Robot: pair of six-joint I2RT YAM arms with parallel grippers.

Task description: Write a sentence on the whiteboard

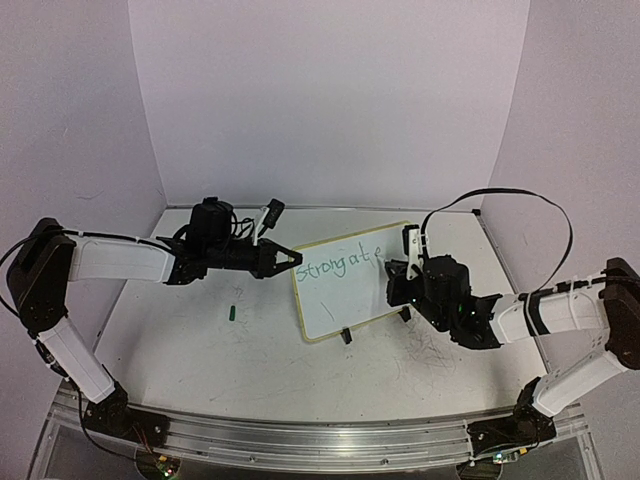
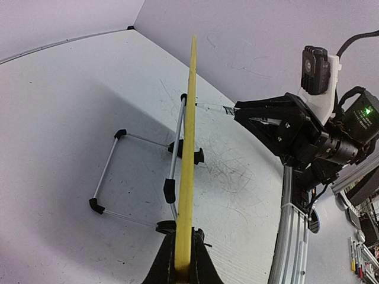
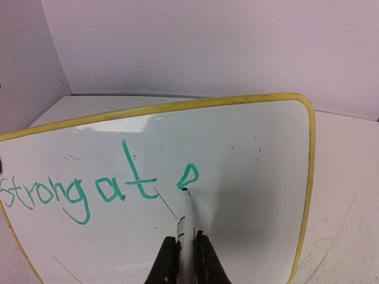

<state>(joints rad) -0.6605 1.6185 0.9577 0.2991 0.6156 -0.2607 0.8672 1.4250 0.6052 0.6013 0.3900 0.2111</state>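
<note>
White, scuffed matte tabletop. Mid-table stands the small rectangular whiteboard with rounded corners and a thin yellow frame, near upright on a thin wire stand with black feet. Left gripper is clamped on the board's left edge, steadying it. Right gripper is closed round a slim white marker with a green tip, tip touching the board at the foot of the "e". The green handwritten sentence reads "strong at e", one line, unfinished.

Risks:
- Too hard a push likely tips the light board back or slips it in the left clamp, skewing the line.
- The glossy face is slick, so the tip could skid.
- The smooth barrel may twist in the jaws.
- Room right of the "e" looks limited, so letters may crowd the frame.

A small green piece, probably the cap, lies on the table left of the board.
</note>
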